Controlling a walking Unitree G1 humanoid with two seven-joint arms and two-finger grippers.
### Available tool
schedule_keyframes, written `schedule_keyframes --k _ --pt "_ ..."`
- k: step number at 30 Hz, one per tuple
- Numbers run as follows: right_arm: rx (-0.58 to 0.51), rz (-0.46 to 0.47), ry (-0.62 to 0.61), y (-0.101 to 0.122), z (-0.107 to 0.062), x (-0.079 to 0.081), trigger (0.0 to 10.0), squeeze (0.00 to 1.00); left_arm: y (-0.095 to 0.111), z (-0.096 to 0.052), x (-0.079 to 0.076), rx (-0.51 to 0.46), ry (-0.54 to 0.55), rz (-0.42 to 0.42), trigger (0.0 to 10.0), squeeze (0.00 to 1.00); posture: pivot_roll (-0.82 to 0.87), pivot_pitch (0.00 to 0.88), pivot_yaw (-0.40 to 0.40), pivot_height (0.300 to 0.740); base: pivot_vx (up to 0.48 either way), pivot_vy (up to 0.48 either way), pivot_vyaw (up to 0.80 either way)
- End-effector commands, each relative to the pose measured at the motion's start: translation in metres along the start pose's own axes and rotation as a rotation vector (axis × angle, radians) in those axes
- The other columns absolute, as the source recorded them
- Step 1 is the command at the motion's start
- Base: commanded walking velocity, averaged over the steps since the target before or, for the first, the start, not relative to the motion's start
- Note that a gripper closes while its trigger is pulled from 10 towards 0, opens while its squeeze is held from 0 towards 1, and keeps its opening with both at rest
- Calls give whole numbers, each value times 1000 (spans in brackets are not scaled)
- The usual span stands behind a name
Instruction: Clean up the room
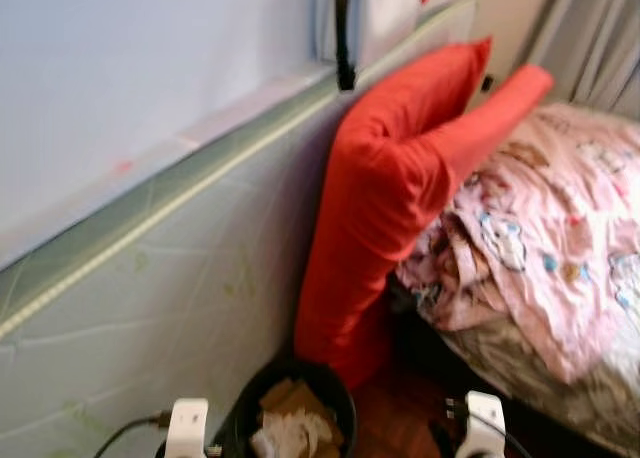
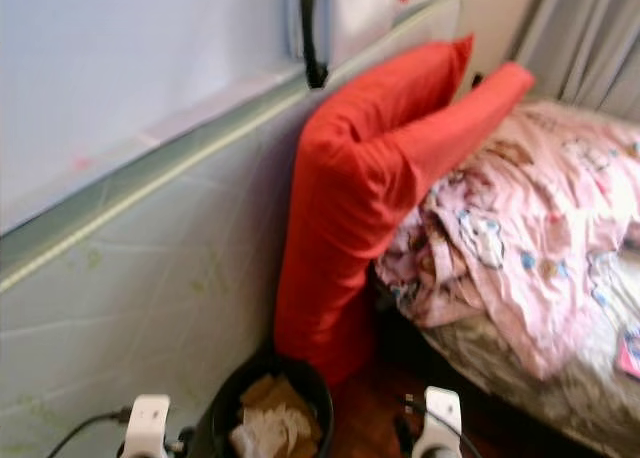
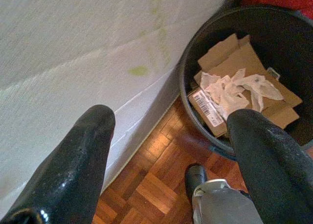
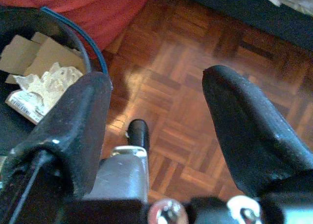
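**Standing at the bin, hands empty**

Head view: red pillow leans on the wall beside the bed; bin below.

Left wrist: left hand wide open, empty, beside the bin.

Right wrist: right hand open, empty, over floor. Next, probably find more litter.

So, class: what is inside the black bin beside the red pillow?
Inside the black bin lie flattened brown cardboard, one piece bearing a barcode label, and crumpled white paper on top. Whatever lies beneath that layer is covered.

The right gripper hangs spread wide above the wood floor. Beside it, a black bin holds cardboard and paper.
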State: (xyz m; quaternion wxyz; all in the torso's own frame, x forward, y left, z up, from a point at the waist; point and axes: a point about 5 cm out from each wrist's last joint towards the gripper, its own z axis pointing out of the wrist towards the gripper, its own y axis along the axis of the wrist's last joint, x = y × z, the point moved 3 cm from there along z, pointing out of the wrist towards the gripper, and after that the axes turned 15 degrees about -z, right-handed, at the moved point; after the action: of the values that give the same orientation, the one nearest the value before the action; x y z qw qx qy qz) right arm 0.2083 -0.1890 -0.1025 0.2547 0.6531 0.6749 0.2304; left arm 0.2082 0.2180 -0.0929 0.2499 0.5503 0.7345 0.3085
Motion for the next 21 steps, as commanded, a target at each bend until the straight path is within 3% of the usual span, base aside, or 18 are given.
schedule_keyframes --k 1,10,21 --pt "0 8 -7 -1 0 0 10000 0 -3 -1 3 12 3 18 10000 0 1 36 12 740 0 -304 0" --pt "9 8 -18 -1 0 -3 10000 0 2 1 3 14 1 13 10000 0 4 47 3 740 0 -303 -594" --pt "-2 -5 -13 1 0 -3 10000 0 -4 -1 5 27 4 8 10000 0 0 56 3 740 0 -358 0"
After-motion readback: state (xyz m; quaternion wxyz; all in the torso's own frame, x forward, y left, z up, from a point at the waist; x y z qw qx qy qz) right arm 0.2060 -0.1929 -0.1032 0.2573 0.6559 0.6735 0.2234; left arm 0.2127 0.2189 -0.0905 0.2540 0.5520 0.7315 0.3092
